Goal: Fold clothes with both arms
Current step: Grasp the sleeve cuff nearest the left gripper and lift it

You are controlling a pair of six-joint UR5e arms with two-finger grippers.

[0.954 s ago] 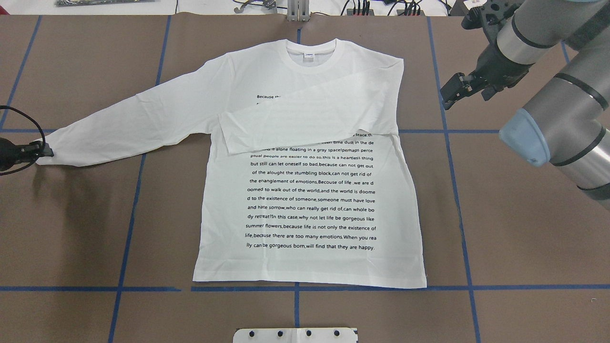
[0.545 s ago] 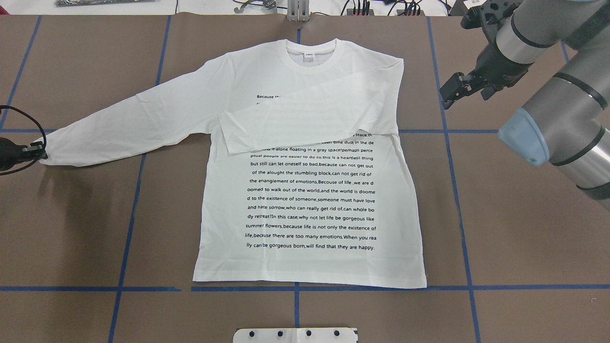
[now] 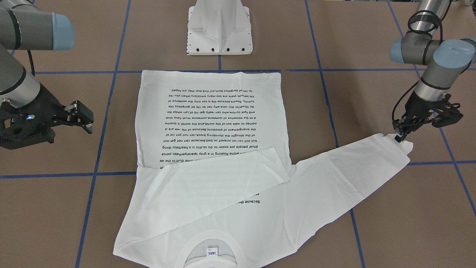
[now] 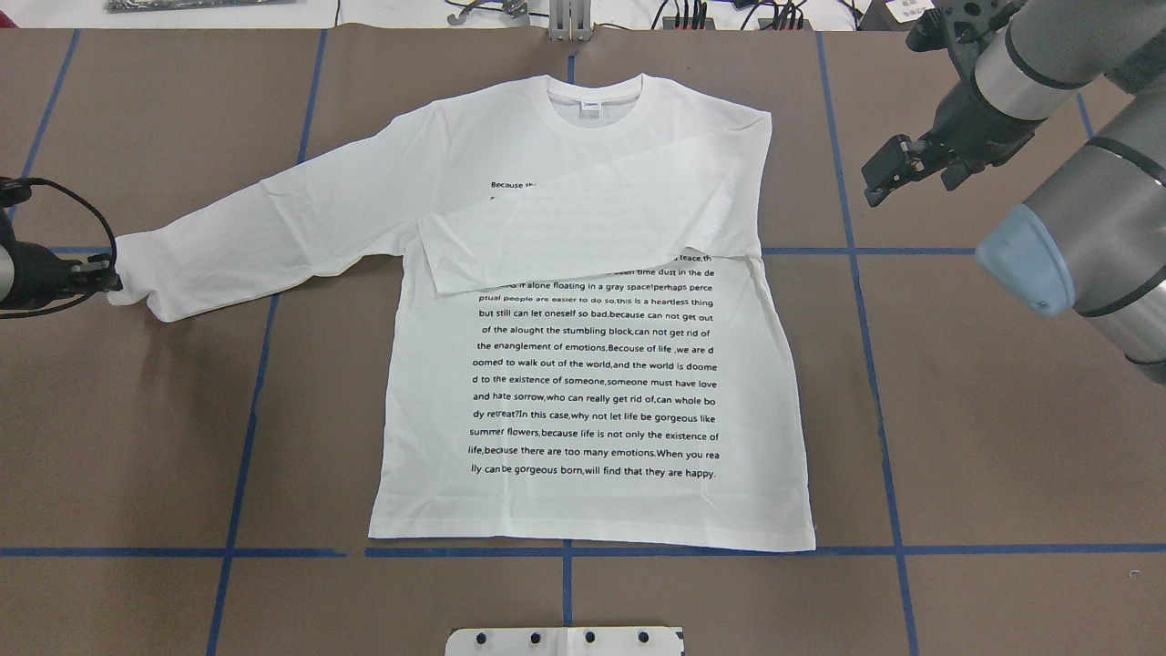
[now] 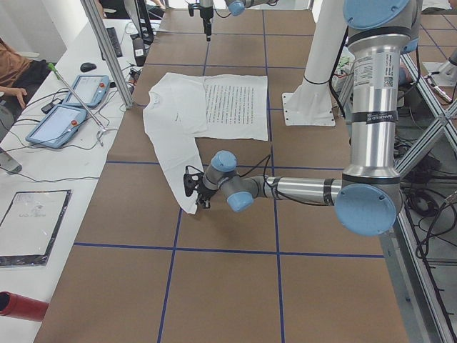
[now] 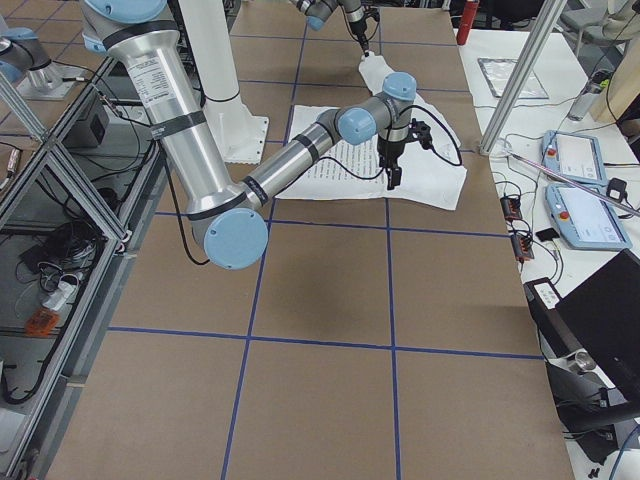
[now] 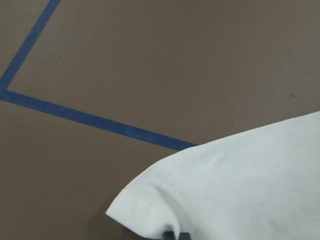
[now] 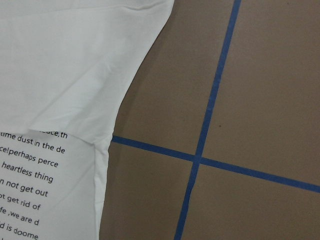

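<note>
Items: one shirt (image 4: 592, 383), flat on the tabletop (image 4: 956, 456), print up. One sleeve (image 4: 583, 237) folded across the chest. Left end effector (image 4: 107, 279) grips the second sleeve's cuff (image 4: 138, 282) (edge curled up). Right end effector (image 4: 876, 180) hangs open beside the shirt.

We see bright, even light from above. The white T-shirt (image 4: 592, 383) looks almost overexposed, yet its printed text is sharp. Shadows on the table (image 4: 137, 437) are soft and weak. The left wrist view is slightly blurred.
</note>
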